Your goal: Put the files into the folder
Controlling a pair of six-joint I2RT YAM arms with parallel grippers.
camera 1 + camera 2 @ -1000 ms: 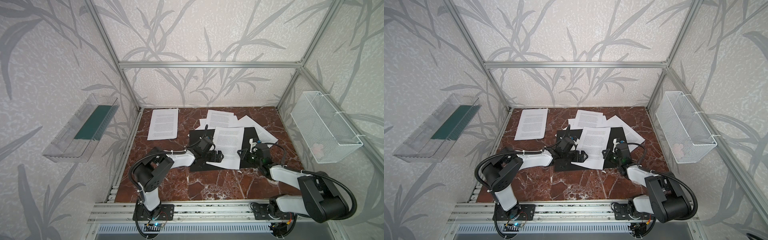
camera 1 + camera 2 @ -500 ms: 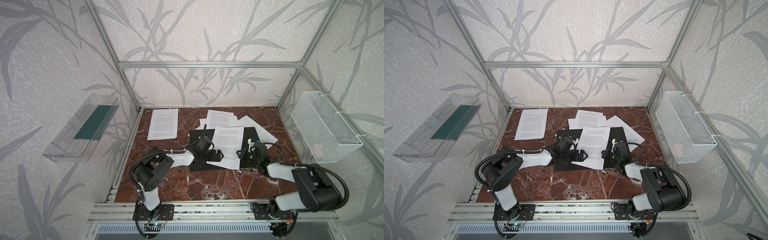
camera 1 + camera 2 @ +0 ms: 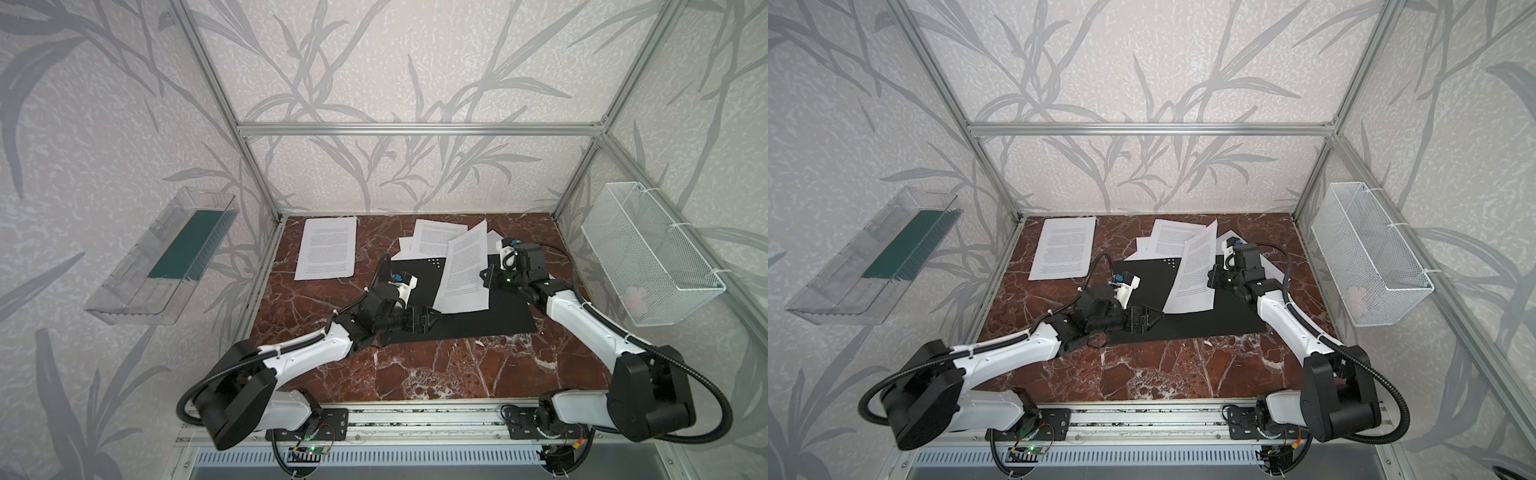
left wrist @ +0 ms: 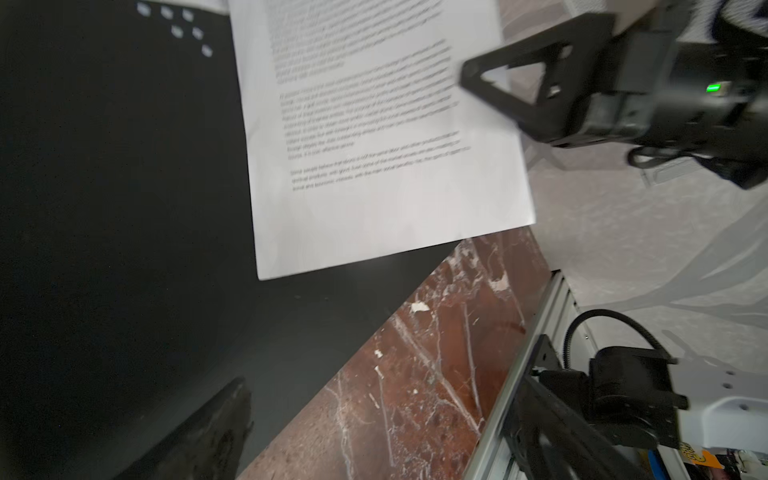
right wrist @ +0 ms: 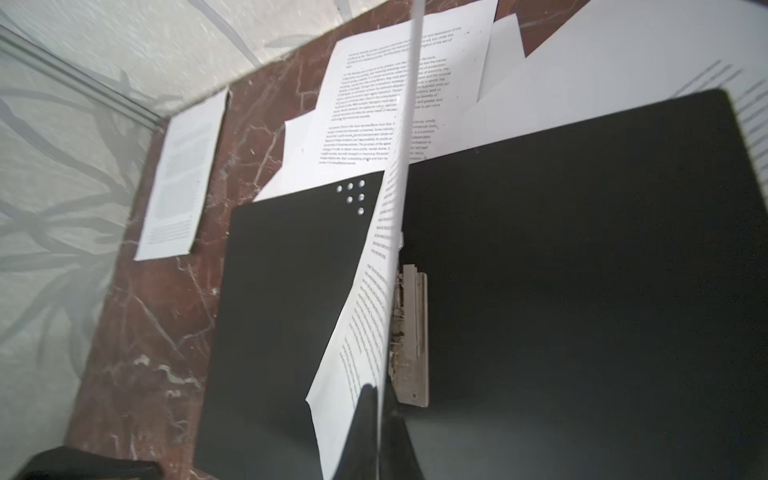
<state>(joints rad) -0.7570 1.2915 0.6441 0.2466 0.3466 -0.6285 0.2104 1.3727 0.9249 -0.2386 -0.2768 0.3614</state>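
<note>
Sheet (image 3: 465, 266) edge raised above folder (image 3: 498, 316), pinched in right gripper (image 3: 484, 279); left gripper (image 3: 433, 318) agape.

right hand (image 3: 485, 279) now pinching sheet (image 3: 463, 270), its right edge lifted off folder (image 3: 478, 325)

Dense black print covers the sheet (image 3: 465, 270) pinched in the right gripper (image 3: 485, 279) and the loose sheets (image 3: 434, 239) beyond it, yet no word can be read; the open folder (image 3: 478, 324) beneath shows a metal clip and white dots (image 3: 436, 262) near its corner.
</note>
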